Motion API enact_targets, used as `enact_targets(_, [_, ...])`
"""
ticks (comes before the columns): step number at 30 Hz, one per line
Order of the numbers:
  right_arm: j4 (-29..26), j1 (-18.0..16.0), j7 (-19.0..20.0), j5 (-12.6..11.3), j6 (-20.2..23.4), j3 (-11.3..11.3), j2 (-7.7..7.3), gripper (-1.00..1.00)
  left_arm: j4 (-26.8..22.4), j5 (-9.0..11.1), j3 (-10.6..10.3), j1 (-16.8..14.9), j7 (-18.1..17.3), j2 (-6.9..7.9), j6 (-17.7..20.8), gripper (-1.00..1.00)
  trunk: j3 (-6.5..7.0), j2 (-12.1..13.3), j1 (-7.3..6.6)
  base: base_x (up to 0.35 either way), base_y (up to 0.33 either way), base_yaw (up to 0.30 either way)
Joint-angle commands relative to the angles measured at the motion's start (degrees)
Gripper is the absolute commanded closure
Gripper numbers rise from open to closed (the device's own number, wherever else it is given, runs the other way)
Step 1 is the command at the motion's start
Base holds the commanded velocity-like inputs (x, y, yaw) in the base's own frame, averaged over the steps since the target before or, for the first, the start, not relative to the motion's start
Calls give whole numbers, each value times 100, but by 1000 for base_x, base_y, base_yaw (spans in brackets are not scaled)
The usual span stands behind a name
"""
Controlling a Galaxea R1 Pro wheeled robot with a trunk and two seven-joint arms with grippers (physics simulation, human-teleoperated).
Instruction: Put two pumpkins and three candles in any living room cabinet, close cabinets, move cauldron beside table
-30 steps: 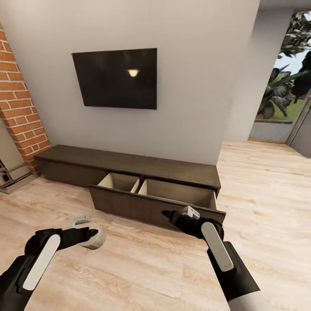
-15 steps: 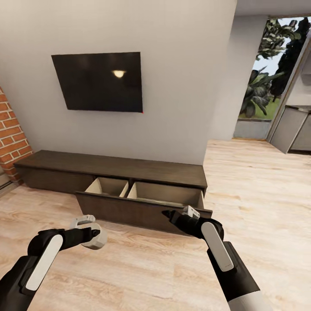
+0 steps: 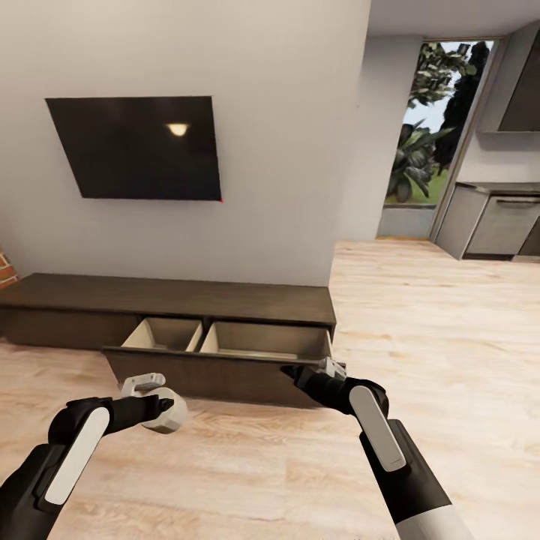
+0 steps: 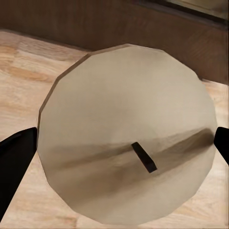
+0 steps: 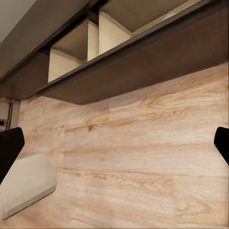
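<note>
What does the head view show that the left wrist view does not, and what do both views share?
Head view alone: the television, the doorway with plants, the open drawer's pale compartments and the right gripper, empty. Left wrist view alone: the candle's flat top with its dark wick. Both share: the candle in the left gripper, the dark cabinet front, and the wooden floor.

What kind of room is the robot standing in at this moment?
Most likely a living room in a home: a flat black television hangs on the pale wall above a long, low dark-brown wooden cabinet with one drawer open, on a light wood-plank floor. Grey kitchen units show further right.
</note>
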Motion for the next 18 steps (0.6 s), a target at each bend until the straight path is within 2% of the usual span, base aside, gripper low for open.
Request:
enact_targets(1, [-4,-6,-59,-58,6,3,1,-100,-8,63,-8,-2,63,6,14,100,13,39,-23,0,0,-262])
enact_targets(14, [-12,-9,-66,-58,6,3,1,-100,-10,61,-8,-2,63,6,14,100,246,560,-308,0,0,-262])
enact_targets(18, [-13,-7,-65,-58,6,3,1,-100,-10,62,-8,-2,63,6,14,100,318,720,-396,0,0,-123])
